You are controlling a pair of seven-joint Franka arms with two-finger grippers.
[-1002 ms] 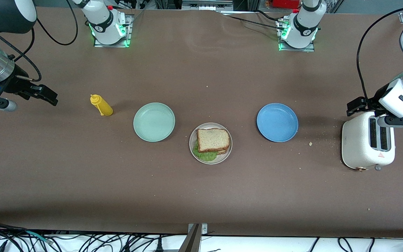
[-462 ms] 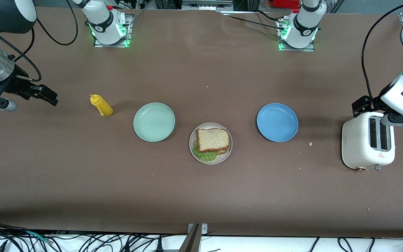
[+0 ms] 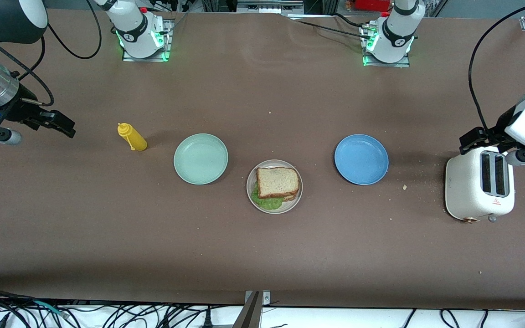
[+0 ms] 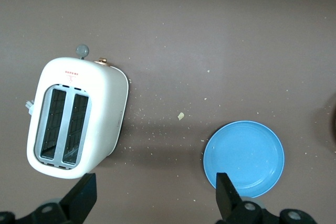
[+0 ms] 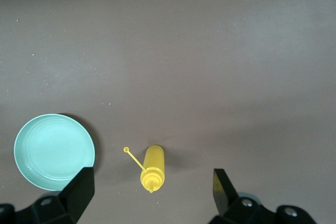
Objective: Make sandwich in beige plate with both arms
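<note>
Just a big brown table point(image 3: 262, 255), matte, crumbs sprinkled toward the left arm's end. Tangle of black cables point(image 3: 107, 314) along the white floor strip at the near edge. Even overhead light, soft shadows.

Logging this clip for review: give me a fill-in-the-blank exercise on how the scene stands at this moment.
1. The sandwich lies on the ____ plate.
2. The leaf showing between the bread slices is ____ in colour.
3. The left claw, fingers open, hangs by the ____.
4. The yellow bottle lies beside the ____ plate, toward the right arm's end, where the right claw waits open.

Missing words: beige; green; toaster; mint-green
</note>
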